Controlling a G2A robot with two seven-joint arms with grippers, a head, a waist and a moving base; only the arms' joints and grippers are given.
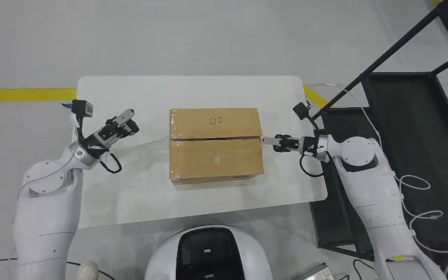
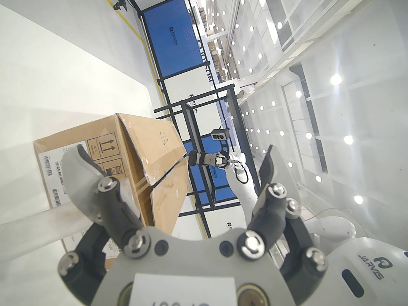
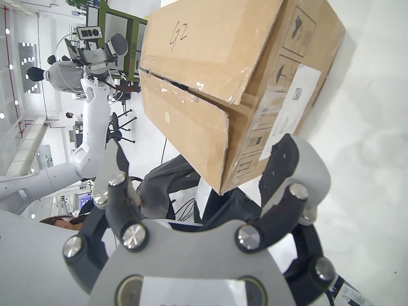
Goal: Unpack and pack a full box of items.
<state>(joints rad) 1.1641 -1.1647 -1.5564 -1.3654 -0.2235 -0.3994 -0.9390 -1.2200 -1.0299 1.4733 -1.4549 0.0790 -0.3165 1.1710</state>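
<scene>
Conceivably the right gripper (image 1: 271,141), jaws apart at the end seam of the closed box (image 1: 215,145), could shove it along the bench (image 1: 140,196), the spread left gripper (image 1: 126,124) standing well clear.

Room lies left of the box (image 1: 215,145); the right pincer (image 1: 268,141) crowds its other end.

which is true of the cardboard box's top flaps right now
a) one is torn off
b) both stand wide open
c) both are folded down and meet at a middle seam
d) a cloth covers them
c: both flaps of the cardboard box lie folded down, meeting at a seam that runs across the middle of its top.
</scene>
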